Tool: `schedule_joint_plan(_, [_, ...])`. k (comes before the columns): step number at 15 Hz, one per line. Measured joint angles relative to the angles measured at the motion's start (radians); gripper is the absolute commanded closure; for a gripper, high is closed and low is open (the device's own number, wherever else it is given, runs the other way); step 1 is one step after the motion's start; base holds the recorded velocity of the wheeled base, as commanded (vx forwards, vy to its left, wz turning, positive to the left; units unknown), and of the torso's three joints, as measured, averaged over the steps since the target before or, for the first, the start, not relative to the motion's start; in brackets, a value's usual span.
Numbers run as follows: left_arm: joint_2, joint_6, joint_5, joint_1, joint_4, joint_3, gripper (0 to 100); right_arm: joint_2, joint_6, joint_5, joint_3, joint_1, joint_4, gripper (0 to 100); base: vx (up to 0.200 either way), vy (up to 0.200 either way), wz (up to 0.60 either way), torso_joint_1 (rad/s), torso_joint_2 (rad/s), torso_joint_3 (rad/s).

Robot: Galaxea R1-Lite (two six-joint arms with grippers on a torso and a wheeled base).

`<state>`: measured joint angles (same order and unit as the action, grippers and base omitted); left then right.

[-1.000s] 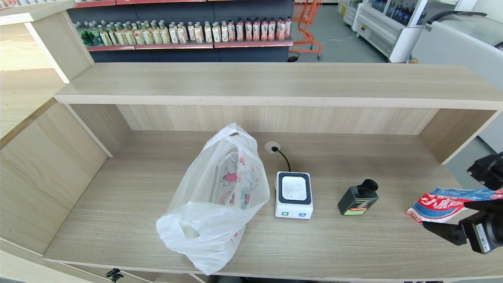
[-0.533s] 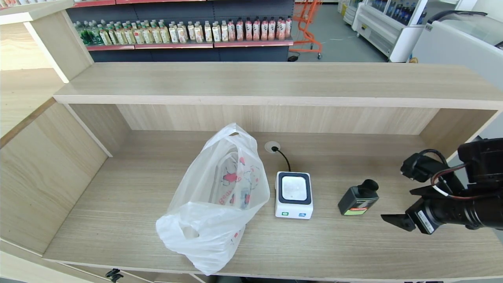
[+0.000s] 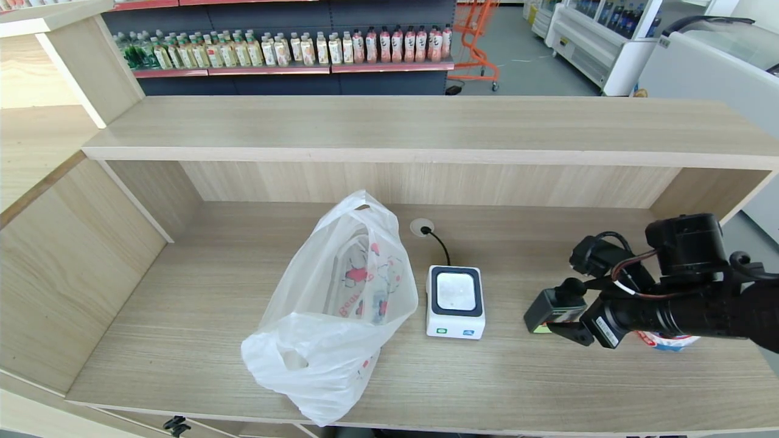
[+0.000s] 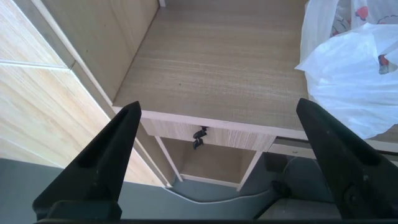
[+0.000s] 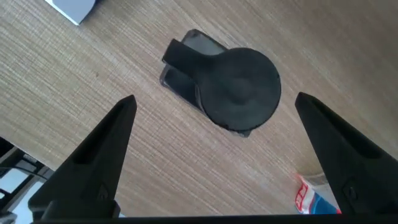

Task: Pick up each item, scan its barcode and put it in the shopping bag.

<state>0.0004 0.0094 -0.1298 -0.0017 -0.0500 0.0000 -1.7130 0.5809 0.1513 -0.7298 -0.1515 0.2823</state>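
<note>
Hovering left gripper (image 4: 217, 104): fingers are held wide apart with nothing between them, parked off the counter's (image 3: 182, 316) near edge close to the bag; it is judged to be out of the way on purpose.
Shopping bag (image 3: 335, 304): slumped on the counter left of centre, mouth propped upward so items can be dropped in; printed packaging is seen through the plastic.
Scanner (image 3: 455, 301): set just right of the bag, window facing up, cable led to a hole behind it, so a barcode can be passed over it on the way to the bag.
Bottle (image 3: 551, 310): dark and black-capped, apparently stood upright to the right of the scanner, not yet lifted.
Right gripper (image 5: 216, 101): and here it is, fingers spread open with the cap framed between them; no contact can be seen. Closing in and squeezing is judged to be the next call.
Snack packet (image 3: 666, 340): red and blue, laid flat at the far right, partly covered by the arm, left for later.
</note>
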Motion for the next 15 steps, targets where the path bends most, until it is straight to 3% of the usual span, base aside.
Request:
schedule_joint_plan(9, [0.000,0.000,0.000,0.000,0.000,0.000,0,-0.103,0.000,0.008,-0.029,-0.061,0.073,0,0.000,0.000,0.00,0.000,0.00,0.000])
schedule_joint_plan(10, [0.000,0.001,0.000,0.000,0.000,0.000,0,-0.114,0.000,0.008,-0.031,-0.071,0.075,100,0.000,0.000,0.00,0.000,0.00,0.000])
schedule_joint_plan(15, [0.000,0.000,0.000,0.000,0.000,0.000,0,-0.148,0.001,0.006,-0.034,-0.088,0.118,100,0.000,0.000,0.00,0.000,0.00,0.000])
